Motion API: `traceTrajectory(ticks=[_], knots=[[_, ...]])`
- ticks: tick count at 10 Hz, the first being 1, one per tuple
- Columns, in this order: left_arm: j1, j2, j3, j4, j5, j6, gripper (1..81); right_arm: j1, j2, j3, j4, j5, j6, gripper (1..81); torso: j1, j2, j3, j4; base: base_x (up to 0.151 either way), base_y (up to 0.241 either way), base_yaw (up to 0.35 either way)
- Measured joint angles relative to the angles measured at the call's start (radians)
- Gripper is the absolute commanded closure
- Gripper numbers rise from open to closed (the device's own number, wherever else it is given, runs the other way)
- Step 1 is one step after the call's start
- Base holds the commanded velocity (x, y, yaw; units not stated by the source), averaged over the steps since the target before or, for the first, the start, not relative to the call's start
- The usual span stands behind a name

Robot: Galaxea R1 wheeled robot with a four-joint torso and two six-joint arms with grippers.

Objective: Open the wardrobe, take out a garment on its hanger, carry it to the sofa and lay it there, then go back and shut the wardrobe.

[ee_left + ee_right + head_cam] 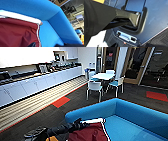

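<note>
The left arm comes in from the lower left of the head view, a dark jointed limb reaching toward the near end of the sofa (140,114). Its gripper (79,123) sits right at the upper edge of the garment (87,133), where the maroon cloth meets the white trim. The maroon body of the jacket spreads out below and beside the claw, draped over the sofa's near arm and onto the edge of the blue seat, with a white-edged border running down its right side against the cushion. Whether the left claw is spread or pinching the cloth I cannot tell; the fingers are lost in the dark bulk of the arm.

In the left wrist view the garment (16,33) lies close under the camera, its white band running across just against the sofa (37,8) back, and a thin white piping line dropping along the edge where maroon gives way to the blue seat. A small dark tip shows at the edge of the cloth, but it does not reveal how the fingers stand.

The right wrist view shows dark robot parts against a grey-blue panel, and the state of the right claw cannot be told either.

Beyond the sofa, well apart from it, stands a white table (103,76) with white chairs (94,87) around it, on dark carpet with red patches (61,101). A long run of white cabinets (37,83) lines the left wall
</note>
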Motion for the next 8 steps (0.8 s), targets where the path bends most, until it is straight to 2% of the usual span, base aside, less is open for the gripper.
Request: traceTrajectory(ticks=[2, 4, 6, 8], knots=[[0.086, -0.115, 0.163, 0.1, 0.02, 0.0, 1.0, 0.003, 0.0, 0.0, 0.0, 0.0, 0.0, 1.0, 0.0, 0.0, 0.0, 0.0, 0.0, 0.0, 0.0], [0.224, -0.24, 0.303, 0.233, 0.023, 0.0, 1.0, 0.006, 0.0, -0.002, 0.0, 0.001, 0.005, 1.0, 0.0, 0.0, 0.0, 0.0, 0.0, 0.0, 0.0], [0.398, -0.344, 0.378, 0.377, 0.036, 0.0, 1.0, 0.008, 0.007, -0.018, 0.002, 0.01, 0.011, 1.0, -0.001, 0.0, 0.001, 0.0, 0.0, 0.0, 0.0], [0.526, -0.389, 0.4, 0.495, 0.027, 0.0, 1.0, 0.011, 0.01, -0.027, 0.014, 0.011, 0.013, 1.0, -0.001, 0.0, 0.022, 0.003, 0.0, 0.0, 0.0]])
